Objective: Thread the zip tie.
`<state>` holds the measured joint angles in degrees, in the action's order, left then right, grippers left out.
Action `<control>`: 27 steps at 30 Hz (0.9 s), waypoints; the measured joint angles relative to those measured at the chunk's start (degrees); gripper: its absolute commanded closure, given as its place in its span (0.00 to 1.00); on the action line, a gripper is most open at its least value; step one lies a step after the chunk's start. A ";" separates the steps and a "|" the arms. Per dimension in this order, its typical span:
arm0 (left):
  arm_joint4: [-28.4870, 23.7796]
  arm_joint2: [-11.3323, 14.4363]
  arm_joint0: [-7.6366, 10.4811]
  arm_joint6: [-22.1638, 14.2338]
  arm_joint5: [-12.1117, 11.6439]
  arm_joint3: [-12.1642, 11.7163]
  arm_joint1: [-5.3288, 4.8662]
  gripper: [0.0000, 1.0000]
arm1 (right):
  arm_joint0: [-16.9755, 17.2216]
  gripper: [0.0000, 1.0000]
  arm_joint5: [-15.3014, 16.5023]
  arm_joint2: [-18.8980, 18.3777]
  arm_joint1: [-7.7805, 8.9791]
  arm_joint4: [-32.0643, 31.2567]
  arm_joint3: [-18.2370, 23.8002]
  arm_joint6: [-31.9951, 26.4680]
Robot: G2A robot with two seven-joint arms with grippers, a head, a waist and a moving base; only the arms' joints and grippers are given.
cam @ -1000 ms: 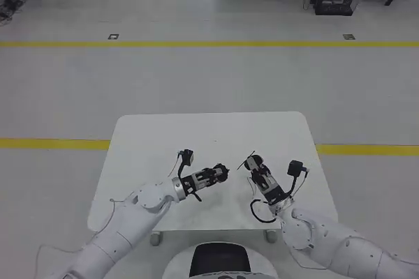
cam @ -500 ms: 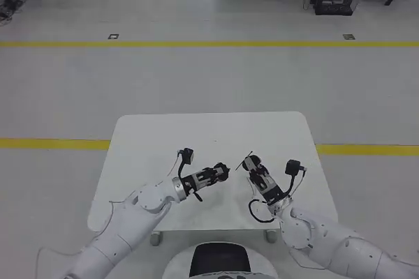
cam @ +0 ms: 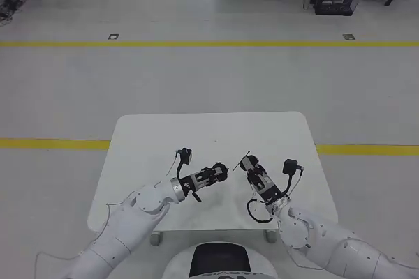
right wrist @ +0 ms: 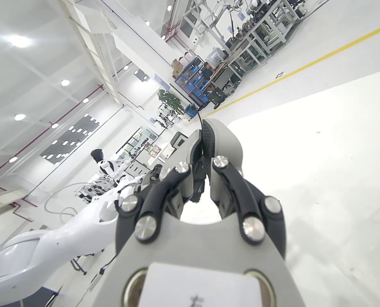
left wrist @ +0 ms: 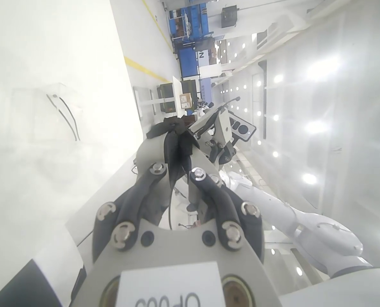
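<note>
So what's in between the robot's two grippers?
Just a little gap, with bare white table underneath; the top view shows it. The left gripper and the right gripper each pinch a black bit of zip tie.

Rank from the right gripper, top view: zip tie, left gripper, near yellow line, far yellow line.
1. zip tie, in the right gripper
2. left gripper, just opposite
3. near yellow line, beside the table
4. far yellow line, farther back
</note>
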<state>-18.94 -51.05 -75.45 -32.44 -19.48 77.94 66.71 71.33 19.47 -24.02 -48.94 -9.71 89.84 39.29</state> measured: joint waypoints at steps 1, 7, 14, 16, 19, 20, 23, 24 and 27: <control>0.00 0.00 0.00 0.00 0.00 0.00 0.00 1.00 | 0.24 1.00 0.01 -0.34 -0.18 -0.37 0.16 0.02; 0.00 0.00 0.00 0.00 0.00 0.00 0.00 1.00 | 1.26 1.00 0.01 -2.05 -1.58 -1.91 -0.09 -0.47; 0.00 0.00 0.00 0.00 0.00 0.00 0.00 1.00 | 2.10 1.00 0.01 -3.90 -3.08 -2.56 -1.24 -2.14; 0.00 0.00 0.00 0.00 0.00 0.00 0.00 1.00 | 2.44 1.00 0.01 -4.50 -3.44 -2.74 -1.56 -2.58; 0.00 0.00 0.00 0.00 0.00 0.00 0.00 1.00 | 2.93 1.00 0.01 -5.37 -3.92 -2.97 -1.86 -3.20; 0.00 0.00 0.00 0.00 0.00 0.00 0.00 1.00 | 3.08 1.00 0.01 -5.63 -4.05 -3.07 -1.92 -3.39; 0.00 0.00 0.00 0.00 0.00 0.00 0.00 1.00 | 3.59 1.00 0.01 -6.52 -4.44 -3.44 -2.08 -4.02; 0.00 0.00 0.00 0.00 0.00 0.00 0.00 1.00 | 3.80 1.00 0.01 -6.87 -4.58 -3.60 -2.14 -4.30; 0.00 0.00 0.00 0.00 0.00 0.00 0.00 1.00 | 4.33 1.00 0.01 -7.74 -4.92 -4.01 -2.27 -4.98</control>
<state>-18.94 -51.05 -75.45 -32.44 -19.48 77.94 66.71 75.65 19.48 -31.76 -53.86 -13.71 87.57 34.32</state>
